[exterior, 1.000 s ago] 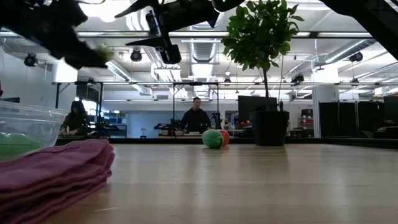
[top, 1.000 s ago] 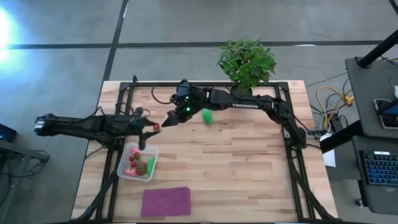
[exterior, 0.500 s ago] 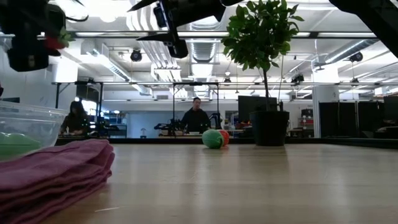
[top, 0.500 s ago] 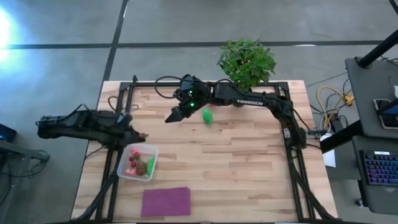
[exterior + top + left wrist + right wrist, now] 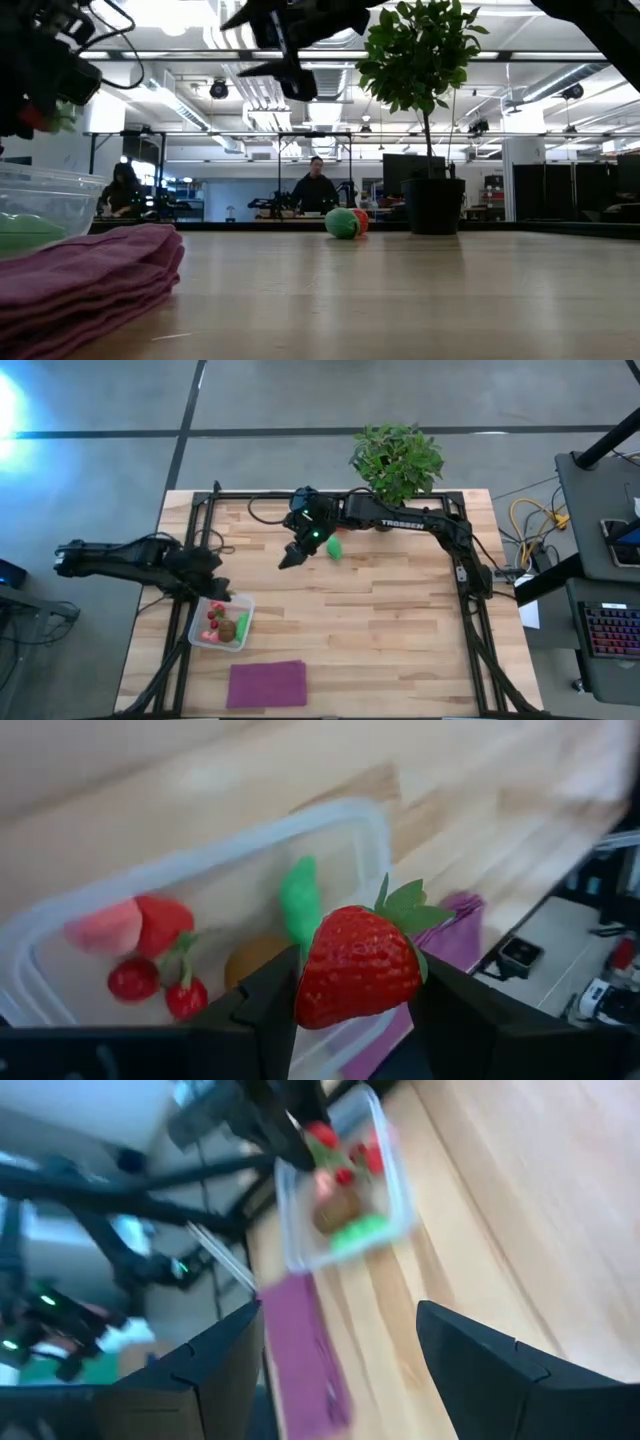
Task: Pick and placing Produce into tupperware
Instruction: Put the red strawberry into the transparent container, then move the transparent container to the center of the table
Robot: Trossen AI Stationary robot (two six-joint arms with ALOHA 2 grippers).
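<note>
High view: left gripper (image 5: 218, 595) at tupperware (image 5: 222, 620) rim; right gripper (image 5: 290, 559) beside green produce (image 5: 334, 547). Left wrist view: fingers (image 5: 275, 1005) pinch a strawberry (image 5: 358, 965) over the container. Right wrist view: fingers (image 5: 480, 1355) spread, empty.

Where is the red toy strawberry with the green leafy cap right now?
The red toy strawberry is clamped in the left end effector, held just above the clear plastic tupperware near the table's front-left in the high view.

grey floor (image 5: 300, 390), bright ceiling lights (image 5: 165, 12)
</note>
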